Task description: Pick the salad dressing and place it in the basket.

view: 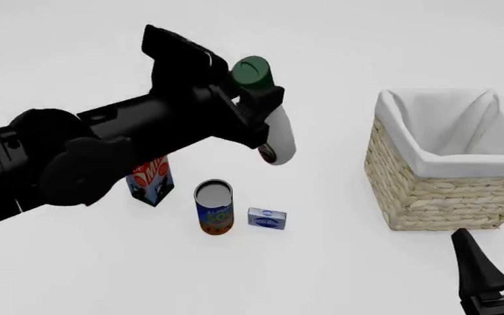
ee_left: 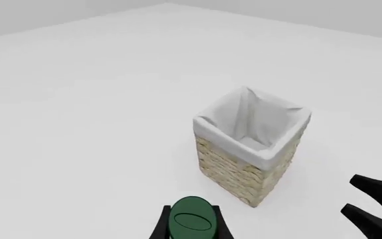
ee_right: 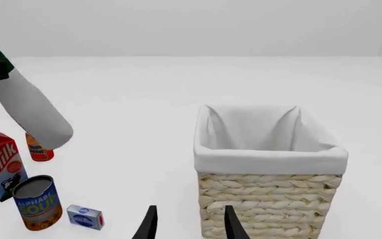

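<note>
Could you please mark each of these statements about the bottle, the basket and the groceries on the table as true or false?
1. The left gripper holds the salad dressing in the air. True.
2. The salad dressing is already inside the basket. False: it hangs tilted above the table, off to the basket's left in the front view.
3. The right gripper holds the soup can. False: its fingers are apart and hold nothing; the can stands on the table.
4. The milk carton stands upright beside the soup can. True.
5. The basket lies tipped over. False: it stands upright, opening upward.
</note>
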